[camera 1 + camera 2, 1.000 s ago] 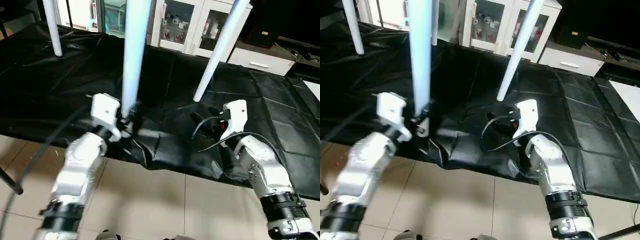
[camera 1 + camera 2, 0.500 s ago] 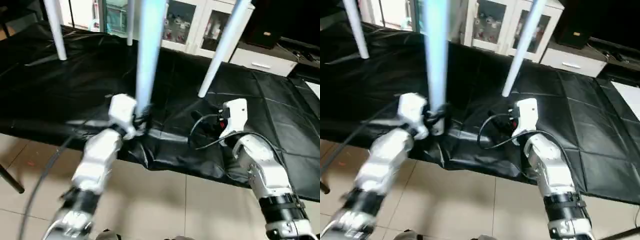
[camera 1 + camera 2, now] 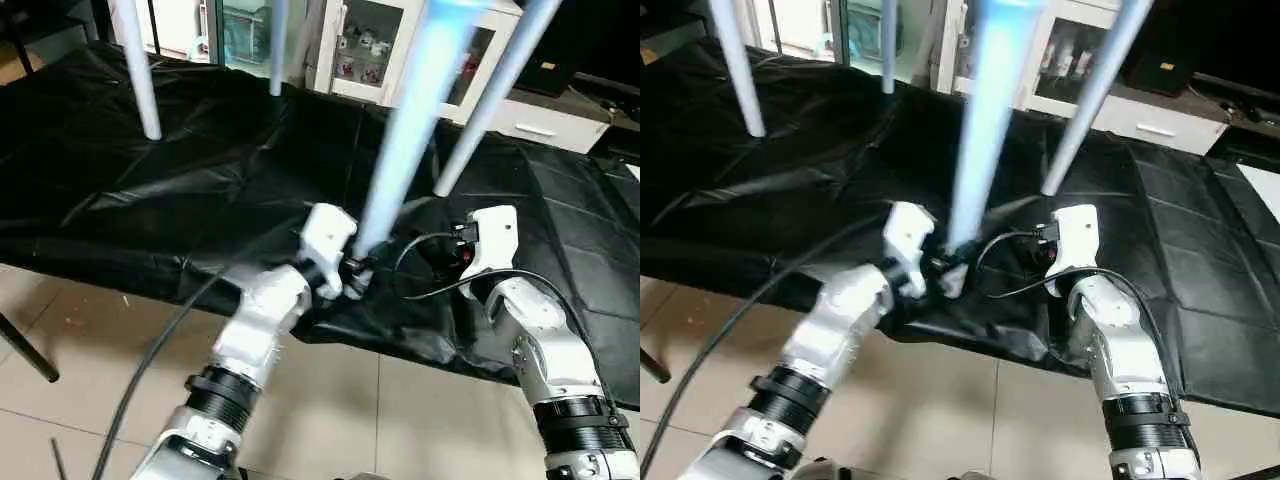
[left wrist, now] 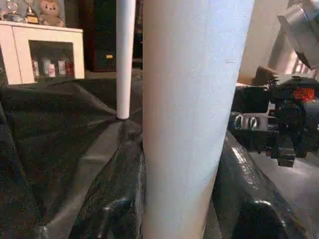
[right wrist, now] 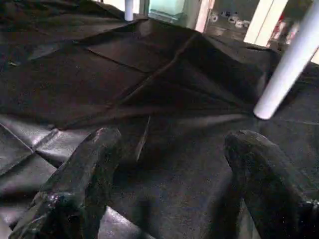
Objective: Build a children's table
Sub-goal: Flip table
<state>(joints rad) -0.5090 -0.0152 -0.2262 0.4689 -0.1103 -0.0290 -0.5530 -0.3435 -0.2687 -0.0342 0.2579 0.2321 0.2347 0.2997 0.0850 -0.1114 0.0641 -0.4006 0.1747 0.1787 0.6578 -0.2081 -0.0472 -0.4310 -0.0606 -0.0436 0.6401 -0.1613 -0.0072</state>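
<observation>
The left end effector (image 3: 352, 276) is pinching the near table leg (image 3: 405, 150) beside the desk (image 3: 200, 190) edge, which I'm judging is steadying the children's table, while the right end effector (image 5: 169, 174) is hanging spread.

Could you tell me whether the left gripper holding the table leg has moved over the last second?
Yes. The left gripper, clamped on the leg, has swung toward the right gripper along the black-sheeted table's near edge.

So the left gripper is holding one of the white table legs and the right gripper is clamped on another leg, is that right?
Not quite. The left gripper does hold a white table leg, but the right gripper is clamped on nothing: the right wrist view shows its black fingers standing apart with only the black sheet between them. The nearest other leg stands apart from it.
</observation>
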